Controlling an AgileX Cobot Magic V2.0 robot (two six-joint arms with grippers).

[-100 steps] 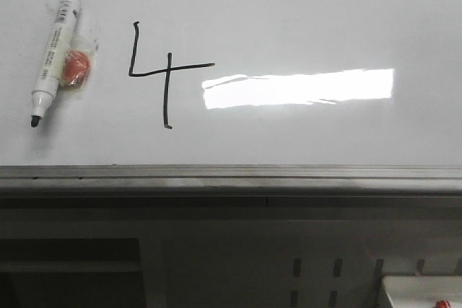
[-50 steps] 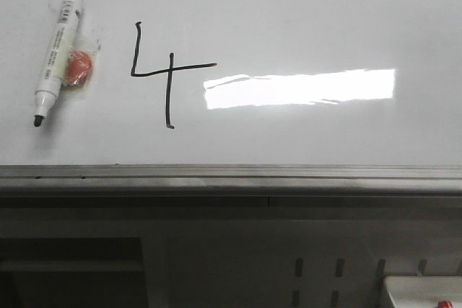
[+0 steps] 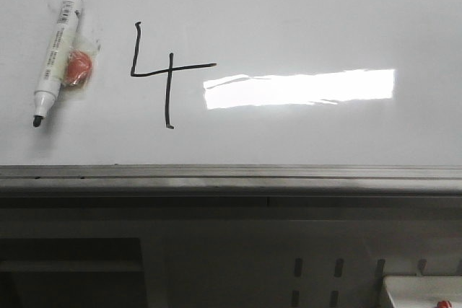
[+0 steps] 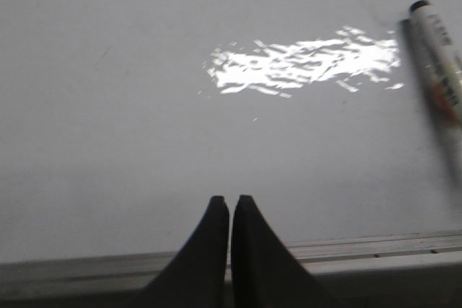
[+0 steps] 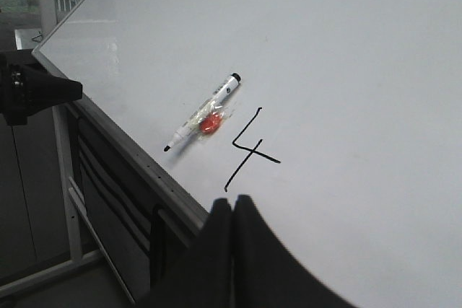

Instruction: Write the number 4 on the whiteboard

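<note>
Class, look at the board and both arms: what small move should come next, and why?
Probably none beyond keeping both arms back: the 4 is complete on the whiteboard, the marker lies uncapped beside it, and both end effectors are shut, holding nothing.

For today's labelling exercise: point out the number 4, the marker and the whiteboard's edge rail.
number 4 [image 3: 168, 70], front view, where its strokes cross.
marker [image 3: 56, 45], front view, middle of barrel.
edge rail [image 3: 231, 177], front view, middle of grey metal strip.

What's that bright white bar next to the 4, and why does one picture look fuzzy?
Front view: the bar is a lamp's glare on the glossy whiteboard, just right of the number 4. Left wrist view: the same kind of glare looks broken and rippled, and the marker is blurred. Right wrist view: sharp, no glare patch.
</note>
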